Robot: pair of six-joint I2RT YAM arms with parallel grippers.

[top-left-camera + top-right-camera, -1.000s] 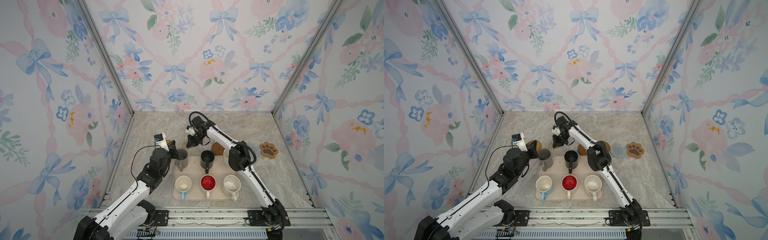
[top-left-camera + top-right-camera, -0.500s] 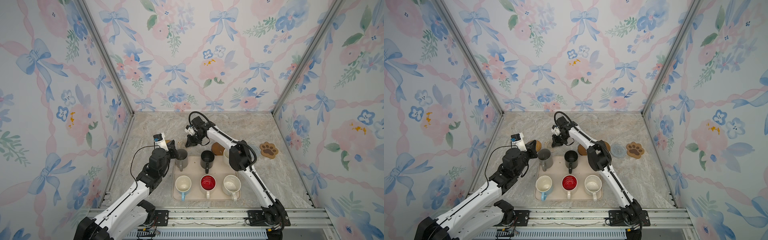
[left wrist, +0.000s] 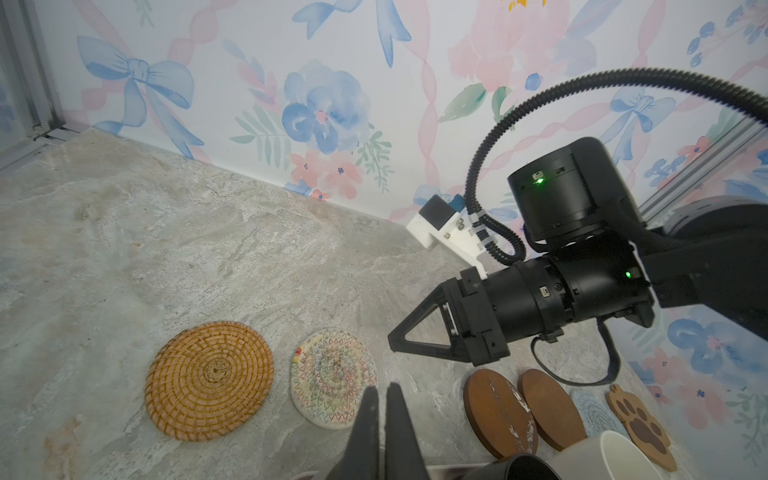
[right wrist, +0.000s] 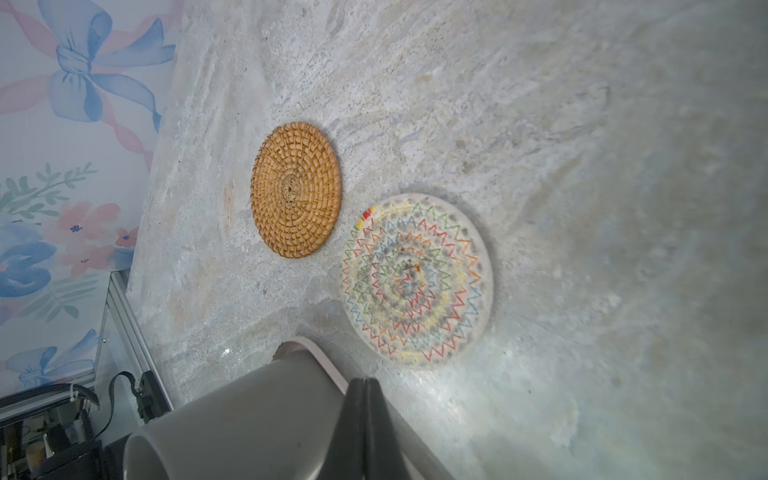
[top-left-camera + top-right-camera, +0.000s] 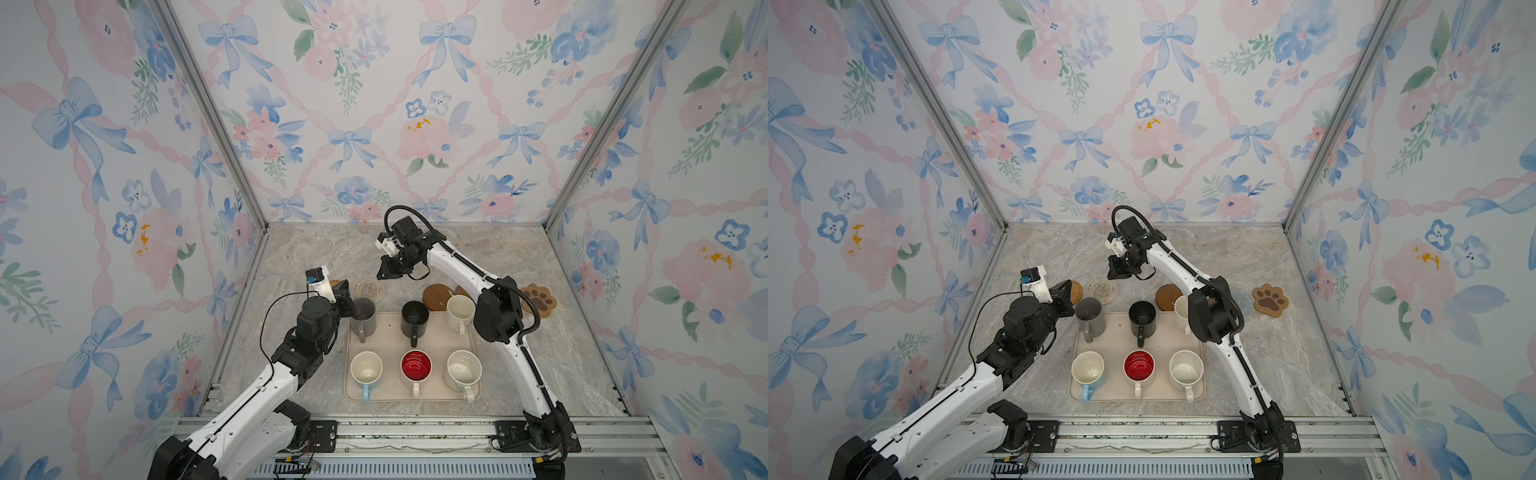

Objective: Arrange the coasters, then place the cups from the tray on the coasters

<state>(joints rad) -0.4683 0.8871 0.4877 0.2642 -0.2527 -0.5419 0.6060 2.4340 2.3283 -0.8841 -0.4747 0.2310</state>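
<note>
**Nothing gripped, nothing lifted**

Finds all six mugs upright on the tray (image 5: 436, 343), close to the front edge of the table (image 5: 316, 257). Lists, along the tray's far edge from its left corner to its right: grey mug (image 5: 363, 313), black mug (image 5: 414, 318), cream-white mug (image 5: 460, 311). Lists, along its near edge in the same order: light blue mug (image 5: 366, 369), red-lined white mug (image 5: 416, 365), speckled mug (image 5: 463, 370). Turns every handle toward the table's front edge.

Lays the coasters flat on the table in a row just behind the tray's far edge. Starts on the left with the tan rattan coaster (image 3: 210, 380). Places the pale woven coaster (image 3: 334, 378) near it but apart. Follows with the first dark brown coaster (image 3: 498, 409), the second dark brown coaster (image 3: 548, 405) and the blue-grey coaster (image 5: 1241, 301). Ends with the paw coaster (image 5: 539, 300), nearest the table's right edge. Seems to overlap the two brown rounds slightly, though the mugs hide part of them.

Sets the left gripper (image 3: 381, 390) just beside the grey mug's rim at the tray's far left corner, covering part of the tan rattan coaster in both top views. Shows its fingers together, a bare sliver between them, clamped on nothing.

Holds the right gripper (image 3: 392, 338) above bare table behind the pale woven coaster, fingers pressed together, empty.
</note>
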